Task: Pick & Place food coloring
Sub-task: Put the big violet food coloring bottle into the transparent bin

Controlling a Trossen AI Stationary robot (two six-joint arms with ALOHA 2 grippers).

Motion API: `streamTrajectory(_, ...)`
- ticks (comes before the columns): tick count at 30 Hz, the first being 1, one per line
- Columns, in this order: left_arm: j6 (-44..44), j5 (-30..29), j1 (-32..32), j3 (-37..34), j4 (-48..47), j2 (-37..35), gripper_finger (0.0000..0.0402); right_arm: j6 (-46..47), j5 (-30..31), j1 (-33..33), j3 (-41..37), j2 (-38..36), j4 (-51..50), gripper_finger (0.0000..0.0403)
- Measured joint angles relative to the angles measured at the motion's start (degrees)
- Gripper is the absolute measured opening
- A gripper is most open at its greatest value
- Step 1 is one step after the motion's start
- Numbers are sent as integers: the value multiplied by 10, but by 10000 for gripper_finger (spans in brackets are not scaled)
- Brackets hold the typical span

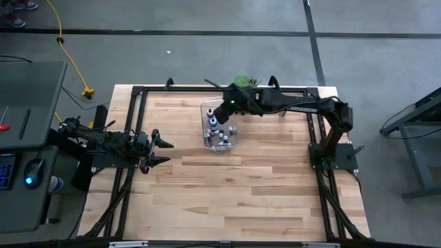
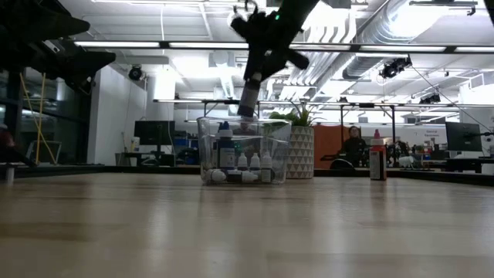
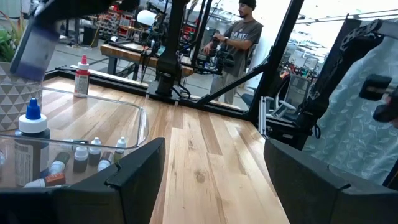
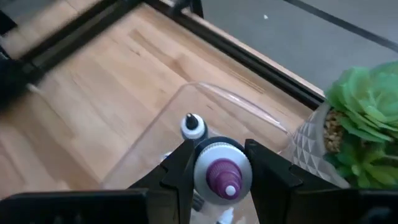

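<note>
- Placement is judged to be the step in hand: a purple-capped bottle point(image 4: 222, 172) of food coloring is held by the right claw point(image 4: 217, 163) over the clear bin point(image 1: 205, 111) at the far side of the table point(image 1: 241, 186).
- The right claw is seen partly closed, its fingers point(image 4: 180, 167) pressed against either side of the bottle's white collar, with the purple tip pointing up toward the wrist camera.
- In the low view the held bottle point(image 2: 248, 99) hangs just above the bin's rim point(image 2: 243, 120), not yet inside it.
- Other small bottles point(image 2: 244, 162) are already gathered on the bin's floor, one taller blue-capped bottle point(image 3: 30, 118) among them.
- Next, a lowering into a free gap between those bottles is judged to be called for, and then a release; care would be needed so that the standing bottles are not knocked over.
- The succulent point(image 4: 365, 112) in its white pot stands just beside the bin and should be kept clear of.
- The left claw point(image 1: 160, 150) waits, open and empty, near the table's left edge, well apart from the bin.
</note>
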Motion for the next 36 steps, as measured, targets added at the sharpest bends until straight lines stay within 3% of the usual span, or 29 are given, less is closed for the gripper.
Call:
streamTrajectory(10,0,0,0,0,0,0,271,-57,-9,-19,0,67,1,112)
streamTrajectory(36,0,0,0,0,0,0,271,-33,-35,-45,0,147,9,117)
